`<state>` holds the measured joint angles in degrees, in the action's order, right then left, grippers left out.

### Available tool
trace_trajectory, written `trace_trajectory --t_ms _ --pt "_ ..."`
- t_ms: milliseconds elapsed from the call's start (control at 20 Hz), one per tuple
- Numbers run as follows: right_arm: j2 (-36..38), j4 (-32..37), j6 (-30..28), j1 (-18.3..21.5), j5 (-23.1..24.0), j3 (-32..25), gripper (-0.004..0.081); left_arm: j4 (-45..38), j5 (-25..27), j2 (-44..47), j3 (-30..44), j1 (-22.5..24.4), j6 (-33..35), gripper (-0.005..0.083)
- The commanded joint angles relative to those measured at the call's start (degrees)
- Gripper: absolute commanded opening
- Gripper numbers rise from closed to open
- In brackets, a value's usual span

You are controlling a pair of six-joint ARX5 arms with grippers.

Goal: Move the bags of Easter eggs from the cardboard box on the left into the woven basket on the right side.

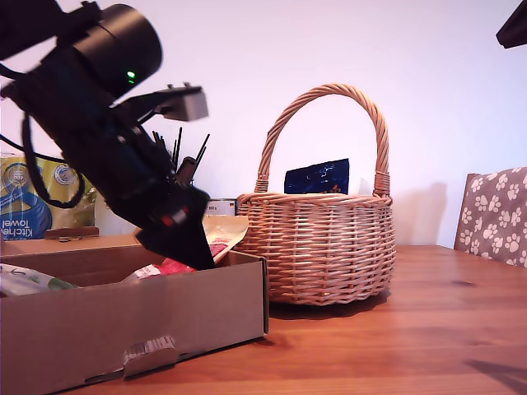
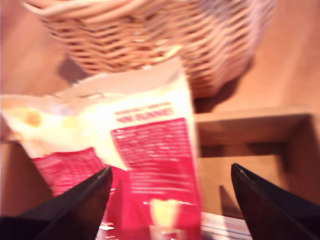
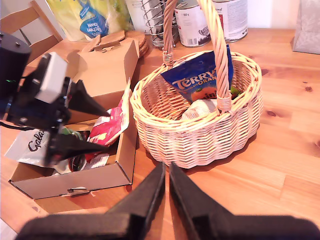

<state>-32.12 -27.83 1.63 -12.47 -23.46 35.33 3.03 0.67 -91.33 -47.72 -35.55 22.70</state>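
Note:
The cardboard box (image 1: 123,321) (image 3: 75,182) stands at the exterior view's left, and the woven basket (image 1: 321,247) (image 3: 200,140) (image 2: 150,35) stands beside it. My first gripper (image 1: 193,247) (image 2: 171,170) (image 3: 106,129) reaches down into the box, open. Its fingers straddle a cream and red bag (image 1: 222,234) (image 2: 150,150) (image 3: 114,120) that leans on the box wall nearest the basket. A blue bag (image 1: 317,177) (image 3: 200,80) and a white bag (image 3: 200,108) lie in the basket. A white printed bag (image 3: 30,145) lies in the box. My second gripper (image 3: 165,200) hovers shut above the table before the basket.
Behind the box are a yellow and blue kitchen towel pack (image 1: 33,202) (image 3: 90,20), the box's own open lid, a wire utensil holder (image 3: 152,15) and tins (image 3: 192,22). A paw-print chair (image 1: 498,214) stands at the exterior view's right. A black arm part (image 1: 515,29) shows top right.

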Motion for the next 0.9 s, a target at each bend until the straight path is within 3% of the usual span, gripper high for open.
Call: trace_trajectory --t_ms 0,250,350,550,700,850 --pt "0.02 0.57 -0.11 -0.26 -0.15 -0.79 -0.0013 -1.51 2.43 -2.69 0.46 -0.72 -0.15 0.0691" --pt "0.02 0.72 -0.11 -0.26 -0.15 -0.79 -0.0013 -4.02 5.55 -5.88 0.46 -2.01 -0.98 0.069" --pt "0.02 0.74 -0.11 -0.26 -0.15 -0.79 -0.0013 -4.87 10.51 -6.01 0.44 -2.12 -1.33 0.0683" --pt "0.02 0.76 -0.11 -0.26 -0.15 -0.79 -0.0013 -5.03 19.43 -5.35 0.42 -1.68 -1.29 0.0571" --pt "0.02 0.74 -0.11 -0.26 -0.15 -0.79 -0.0013 -5.03 22.67 -5.22 0.42 -1.6 -1.31 0.0508" --pt "0.02 0.74 -0.11 -0.26 -0.15 -0.79 -0.0013 -4.98 23.5 -4.55 0.35 -1.6 -1.25 0.0366"
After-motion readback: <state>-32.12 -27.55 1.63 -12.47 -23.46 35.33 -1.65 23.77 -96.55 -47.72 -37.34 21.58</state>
